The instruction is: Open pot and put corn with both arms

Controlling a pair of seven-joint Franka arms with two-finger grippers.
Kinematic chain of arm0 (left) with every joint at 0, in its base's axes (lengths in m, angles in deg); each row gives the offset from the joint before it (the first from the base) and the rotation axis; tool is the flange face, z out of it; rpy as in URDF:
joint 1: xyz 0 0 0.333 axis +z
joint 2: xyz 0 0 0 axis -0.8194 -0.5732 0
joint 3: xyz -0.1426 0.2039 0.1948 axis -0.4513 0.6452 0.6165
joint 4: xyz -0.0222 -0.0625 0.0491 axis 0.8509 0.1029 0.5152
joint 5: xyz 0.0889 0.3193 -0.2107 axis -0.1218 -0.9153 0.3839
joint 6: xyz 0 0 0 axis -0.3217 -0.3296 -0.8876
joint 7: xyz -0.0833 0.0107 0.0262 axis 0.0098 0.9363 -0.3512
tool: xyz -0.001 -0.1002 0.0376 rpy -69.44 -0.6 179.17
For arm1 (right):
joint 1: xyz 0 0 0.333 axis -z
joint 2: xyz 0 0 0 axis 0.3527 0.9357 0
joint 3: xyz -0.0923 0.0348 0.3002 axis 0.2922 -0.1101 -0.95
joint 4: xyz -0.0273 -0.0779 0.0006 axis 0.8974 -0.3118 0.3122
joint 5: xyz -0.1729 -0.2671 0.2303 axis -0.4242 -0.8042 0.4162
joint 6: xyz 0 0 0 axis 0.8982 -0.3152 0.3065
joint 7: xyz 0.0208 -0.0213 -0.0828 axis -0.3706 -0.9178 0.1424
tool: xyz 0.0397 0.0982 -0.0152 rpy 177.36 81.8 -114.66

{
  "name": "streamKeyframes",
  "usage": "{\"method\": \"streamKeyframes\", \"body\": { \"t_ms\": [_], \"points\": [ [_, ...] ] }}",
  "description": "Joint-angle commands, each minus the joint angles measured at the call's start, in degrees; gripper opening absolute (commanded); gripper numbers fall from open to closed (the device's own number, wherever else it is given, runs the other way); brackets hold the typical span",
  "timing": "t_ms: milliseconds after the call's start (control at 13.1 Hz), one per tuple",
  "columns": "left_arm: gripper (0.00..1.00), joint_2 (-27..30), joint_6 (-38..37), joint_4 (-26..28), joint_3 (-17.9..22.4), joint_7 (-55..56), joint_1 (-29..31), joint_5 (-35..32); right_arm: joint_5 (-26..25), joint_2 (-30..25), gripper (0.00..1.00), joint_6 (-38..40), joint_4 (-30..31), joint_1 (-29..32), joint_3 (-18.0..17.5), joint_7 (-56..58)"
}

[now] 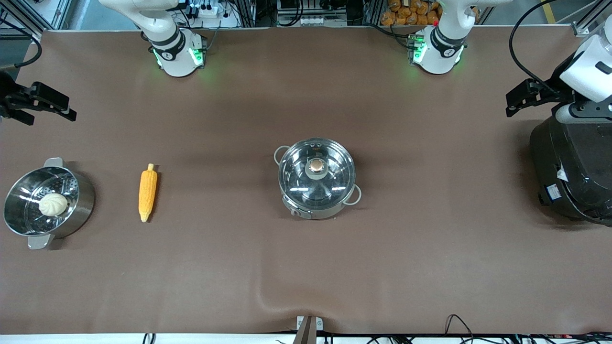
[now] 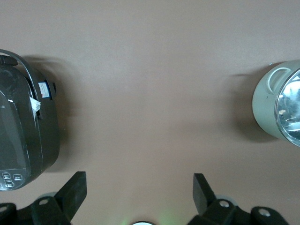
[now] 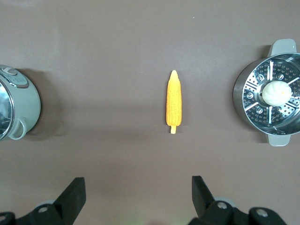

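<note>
A: Status? Where's the pot?

B: Pale green round pot (image 1: 317, 184) with loop handles, mid-table. Round glass lid (image 1: 317, 173) with tan knob (image 1: 316, 165) sits on it, shut. Yellow-orange tapered corn cob (image 1: 147, 193) lies flat on the brown mat, well apart from the pot, toward the right arm's end, pale stub end pointing away from the front camera.

A: Grippers?

B: Right gripper (image 3: 138, 194), black two-finger, jaws spread wide, holding nothing, hanging over bare mat at the table edge on its own end. Left gripper (image 2: 139, 191), same build, also spread wide and empty, up beside the big black cooker (image 1: 571, 174) at its end.

A: So which step?

B: I'd call it the very start. Lid on, corn untouched, neither arm near its target.

A: Next move?

B: My guess: left arm takes the lid, pinching the small tan knob from above and lifting straight up. Right arm takes the cob across its middle. Knob's small and rounded, glass lid is smooth, so centring matters. Cob looks bumpy, should grip fine.

A: Anything else on the table?

B: Steel pot with flat tab handles (image 1: 48, 203) and a perforated insert, white round bun (image 1: 53, 204) inside, just past the corn toward the right arm's end. Not for this task.
</note>
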Motion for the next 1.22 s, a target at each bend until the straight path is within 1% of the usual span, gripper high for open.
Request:
{"method": "streamKeyframes", "body": {
  "t_ms": [0,76,153,229,382,612,841,918,994,1147],
  "points": [
    [1.00,-2.3,0.6,-1.5,-0.2,-0.3,-1.0,-0.3,-0.8,0.4,1.00,0.5,-0.6,0.5,-0.1,0.2],
    [1.00,-3.0,3.7,-1.3,-0.3,2.1,-1.8,2.4,-2.3,0.4,1.00,0.5,-0.7,0.1,-0.1,0.1],
    [1.00,-4.1,5.8,-1.3,-1.1,7.4,-3.5,3.4,-3.2,0.4,1.00,0.5,-0.7,0.1,-0.1,-0.1],
    [1.00,-5.8,6.7,-1.5,-1.5,11.6,-5.0,3.3,-3.3,0.4,1.00,0.5,-0.7,0.2,-0.1,-0.2],
    [1.00,-9.8,9.9,-1.5,-2.3,17.7,-10.4,2.9,-3.3,0.4,1.00,0.5,-0.7,0.1,-0.1,-0.3],
    [1.00,-15.5,17.8,-2.3,-2.3,32.4,-17.7,2.8,-3.3,0.4,1.00,0.3,-0.7,0.0,-0.1,-0.5],
    [1.00,-24.4,20.2,-9.1,-2.0,43.2,-23.8,2.7,-3.1,0.4,1.00,-0.3,-0.3,-0.6,-0.3,-6.2],
    [1.00,-27.0,21.9,-10.1,-1.6,48.9,-27.3,0.0,-3.2,0.5,1.00,-0.5,-0.3,-0.9,-0.3,-6.3],
    [1.00,-28.7,23.3,-11.2,-1.3,53.4,-29.7,-3.2,-3.1,0.6,1.00,-0.9,0.0,-0.8,-0.2,-6.0],
    [1.00,-30.9,23.8,-12.1,-1.2,55.1,-32.0,-4.2,-3.0,1.0,1.00,-2.3,2.5,-0.6,-0.2,-5.7]
  ]
}}
